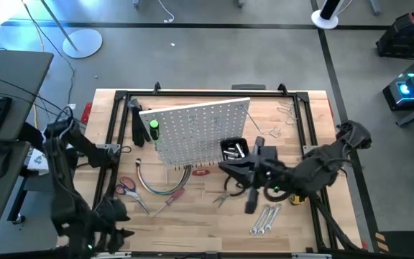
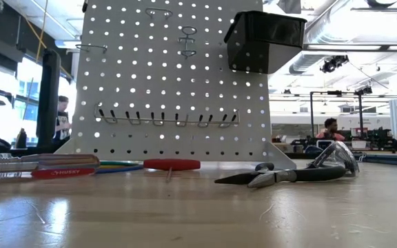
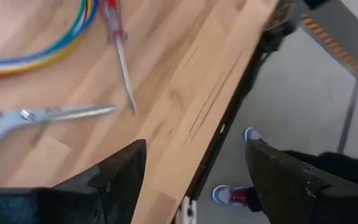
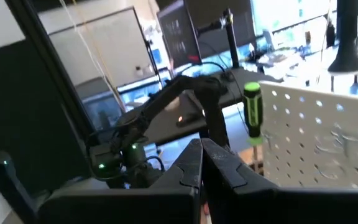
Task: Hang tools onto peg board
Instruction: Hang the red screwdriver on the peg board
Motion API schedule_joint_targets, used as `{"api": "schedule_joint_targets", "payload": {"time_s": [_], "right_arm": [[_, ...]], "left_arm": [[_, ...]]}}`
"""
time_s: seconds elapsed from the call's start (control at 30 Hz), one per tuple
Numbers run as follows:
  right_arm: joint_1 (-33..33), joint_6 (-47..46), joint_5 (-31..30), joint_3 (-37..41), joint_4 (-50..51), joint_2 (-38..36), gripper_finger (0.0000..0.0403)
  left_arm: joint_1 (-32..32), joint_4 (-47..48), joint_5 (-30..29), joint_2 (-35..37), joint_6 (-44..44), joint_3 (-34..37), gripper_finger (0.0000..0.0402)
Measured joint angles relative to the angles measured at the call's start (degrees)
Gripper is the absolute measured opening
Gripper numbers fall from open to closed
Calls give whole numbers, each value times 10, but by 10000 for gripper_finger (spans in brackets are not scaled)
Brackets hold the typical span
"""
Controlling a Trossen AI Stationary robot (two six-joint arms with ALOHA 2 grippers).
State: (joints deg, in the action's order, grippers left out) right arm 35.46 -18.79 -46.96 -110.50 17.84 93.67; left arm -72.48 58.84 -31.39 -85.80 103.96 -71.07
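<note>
The white peg board (image 1: 200, 129) stands tilted at the table's middle, with its black bin (image 1: 233, 149) and a green-handled screwdriver (image 1: 154, 129) on it. On the wood in front lie red-handled scissors (image 1: 126, 187), a red-handled screwdriver (image 1: 171, 198), black-handled pliers (image 1: 225, 196) and silver wrenches (image 1: 264, 219). My left gripper (image 3: 194, 174) is open above the table's near edge, near the scissors' blades (image 3: 67, 113); it shows in the high view at the near left (image 1: 113, 232). My right gripper (image 4: 202, 152) is shut, level in front of the board near the bin (image 1: 228, 169), with nothing seen between its fingers.
A curved bundle of coloured cables (image 1: 157, 188) lies between scissors and red screwdriver. A black metal frame (image 1: 121, 97) runs around the table top. Wire pegboard hooks (image 1: 287, 111) lie behind the board at the far right. A person's shoes (image 3: 235, 196) show on the floor past the near edge.
</note>
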Motion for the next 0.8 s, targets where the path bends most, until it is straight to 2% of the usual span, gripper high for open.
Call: {"api": "schedule_joint_targets", "payload": {"time_s": [0.13, 0.27, 0.47, 0.8], "right_arm": [[14, -33, 0, 0, 67, -31, 0], [27, -27, 0, 0, 105, -54, 0], [33, -22, 3, 0, 156, -73, 0], [33, -80, 39, 0, 211, -73, 0]], "left_arm": [[22, -36, 24, -36, 36, 0, 268], [48, -55, 38, -44, 67, 0, 268], [83, -62, 39, -43, 69, 0, 268], [138, -62, 56, -43, 67, 0, 268]]}}
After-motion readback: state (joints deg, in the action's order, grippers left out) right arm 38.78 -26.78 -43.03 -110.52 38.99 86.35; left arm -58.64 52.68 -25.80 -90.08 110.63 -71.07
